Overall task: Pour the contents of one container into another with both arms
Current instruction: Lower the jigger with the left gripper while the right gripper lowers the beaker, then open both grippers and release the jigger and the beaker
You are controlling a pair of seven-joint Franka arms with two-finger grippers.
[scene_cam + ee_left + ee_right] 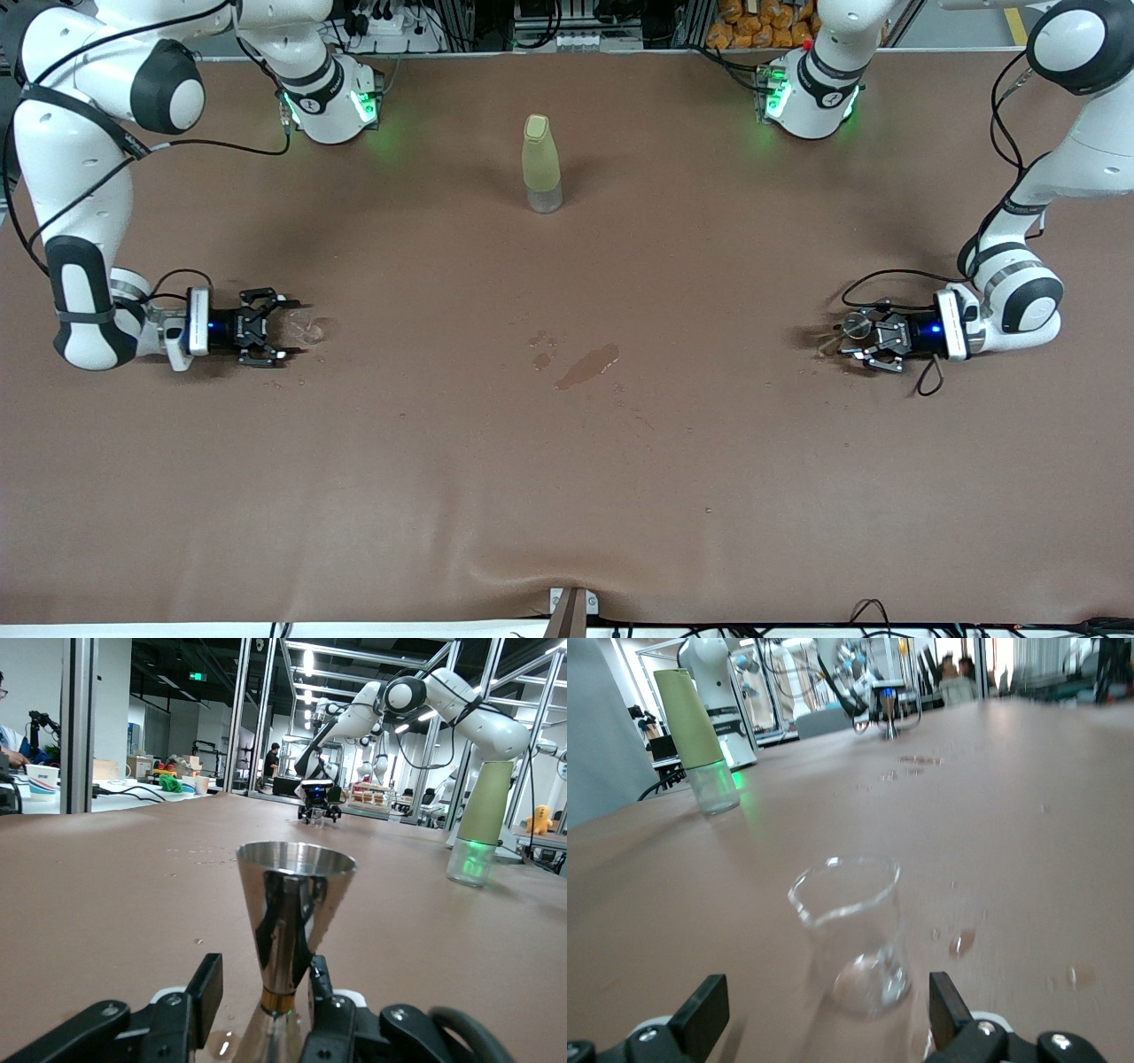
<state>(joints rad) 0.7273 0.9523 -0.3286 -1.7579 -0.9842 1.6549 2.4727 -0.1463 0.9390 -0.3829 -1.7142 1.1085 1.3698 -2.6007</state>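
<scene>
The clear cup (307, 330) stands on the table (567, 461) at nine o'clock, between the right claw's (282, 329) spread fingers. At three o'clock, the left claw (852, 341), also spread, flanks the metal cup (856, 325). Each should back away squarely, low and gently, before rising.

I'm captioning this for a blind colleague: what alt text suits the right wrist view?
A small clear cup with a spout stands upright on a brown table, between the open right gripper fingers, untouched. A yellow-green bottle stands farther off.
</scene>
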